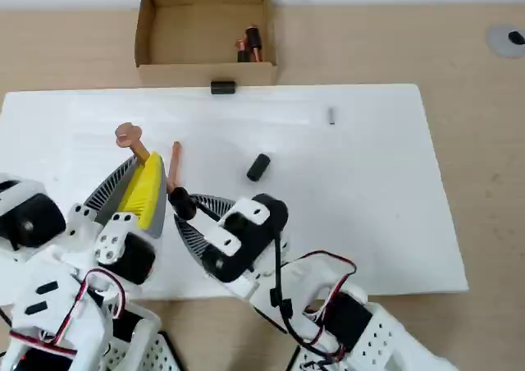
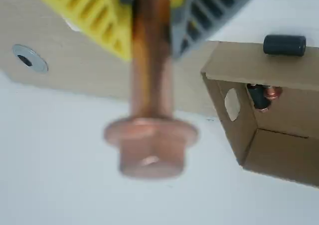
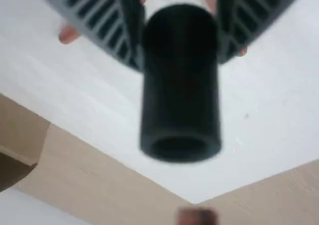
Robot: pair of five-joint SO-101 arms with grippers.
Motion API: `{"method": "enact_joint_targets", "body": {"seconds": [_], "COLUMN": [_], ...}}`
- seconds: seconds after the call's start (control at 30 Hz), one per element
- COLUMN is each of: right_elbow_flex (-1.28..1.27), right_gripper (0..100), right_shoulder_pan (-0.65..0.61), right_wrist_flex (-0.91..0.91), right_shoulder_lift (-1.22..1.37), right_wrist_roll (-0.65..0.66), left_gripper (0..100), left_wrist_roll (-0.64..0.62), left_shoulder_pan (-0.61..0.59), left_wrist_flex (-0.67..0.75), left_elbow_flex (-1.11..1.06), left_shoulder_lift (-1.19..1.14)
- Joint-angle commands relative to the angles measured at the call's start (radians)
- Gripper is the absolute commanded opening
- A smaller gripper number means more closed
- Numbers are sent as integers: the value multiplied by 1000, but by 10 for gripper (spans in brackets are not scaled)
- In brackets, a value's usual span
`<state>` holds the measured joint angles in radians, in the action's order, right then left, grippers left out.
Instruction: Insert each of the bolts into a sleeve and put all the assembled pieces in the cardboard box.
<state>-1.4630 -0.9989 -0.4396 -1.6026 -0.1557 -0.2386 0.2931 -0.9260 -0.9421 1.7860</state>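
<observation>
The left claw (image 1: pixel 146 162) pinches a copper bolt (image 1: pixel 128 135), and the bolt's head sticks out past the tips. Just beside this claw a second bolt (image 1: pixel 175 162) lies on the white surface (image 1: pixel 369 207). The right claw (image 1: pixel 181 203) pinches a black sleeve (image 3: pixel 180 80). Beyond it lies a loose sleeve (image 1: pixel 258 167), and farther on stands the cardboard box (image 1: pixel 148 26) with assembled pieces (image 1: pixel 249 43) inside.

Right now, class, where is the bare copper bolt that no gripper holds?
High view: the bare bolt lies on the left half of the white mat, beside the left gripper, with a black sleeve to its right.
</observation>
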Motion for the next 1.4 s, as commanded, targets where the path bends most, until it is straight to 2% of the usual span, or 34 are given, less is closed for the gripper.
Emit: {"method": "enact_joint_targets", "body": {"seconds": [0.0,0.13,1.23,1.37], "right_elbow_flex": [12,12,54,56], "right_gripper": [9,9,9,9], "right_shoulder_pan": [-12,-12,31,31], "right_wrist_flex": [21,21,25,21], "right_shoulder_lift": [-19,-22,-19,-19], "right_wrist_roll": [-18,-18,-18,-18], "left_gripper": [7,7,6,6], "left_wrist_roll": [-5,-3,54,54], "left_shoulder_pan": [-5,58,68,87], "left_wrist_flex": [23,9,-31,-68], "left_elbow_flex": [0,-17,-52,-49], "left_shoulder_lift": [-2,-2,-7,-8]}}
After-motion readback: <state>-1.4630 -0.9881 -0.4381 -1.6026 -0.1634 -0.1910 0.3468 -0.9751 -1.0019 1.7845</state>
